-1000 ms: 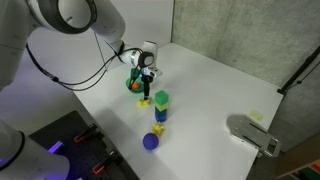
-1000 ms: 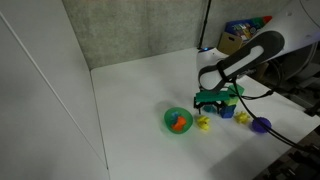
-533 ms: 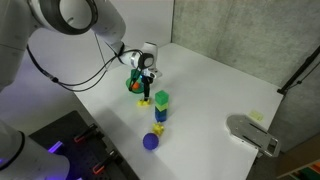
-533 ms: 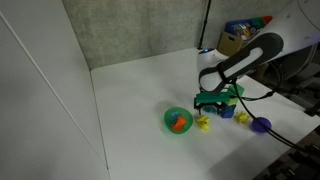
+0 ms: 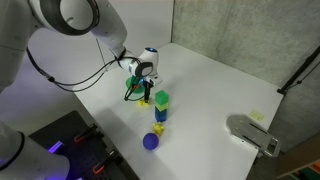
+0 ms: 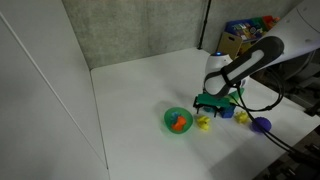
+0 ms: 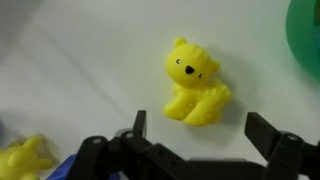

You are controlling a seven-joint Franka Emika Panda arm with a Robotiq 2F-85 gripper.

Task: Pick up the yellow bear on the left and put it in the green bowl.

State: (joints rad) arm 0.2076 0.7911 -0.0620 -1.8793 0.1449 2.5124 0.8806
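Note:
The yellow bear (image 7: 195, 85) lies on the white table just above my gripper (image 7: 200, 128) in the wrist view, not touched by either finger. It shows in both exterior views (image 6: 203, 122) (image 5: 146, 101), just under the gripper (image 6: 212, 104) (image 5: 142, 88). The gripper is open and empty, with the jaws wide on either side of the bear's lower end. The green bowl (image 6: 177, 120) with an orange item inside sits right beside the bear. Its rim shows at the right edge of the wrist view (image 7: 308, 35), and the gripper partly hides it in an exterior view (image 5: 130, 88).
A second small yellow piece (image 7: 22, 158) lies at the lower left of the wrist view. A green cube (image 5: 161, 99) tops a blue block, with a yellow piece (image 5: 158, 128) and a purple ball (image 5: 150, 141) beyond. A grey device (image 5: 252, 133) sits near the table edge.
The gripper has lowered and shifted slightly over the yellow bear. The bear, bowl and blocks have not moved.

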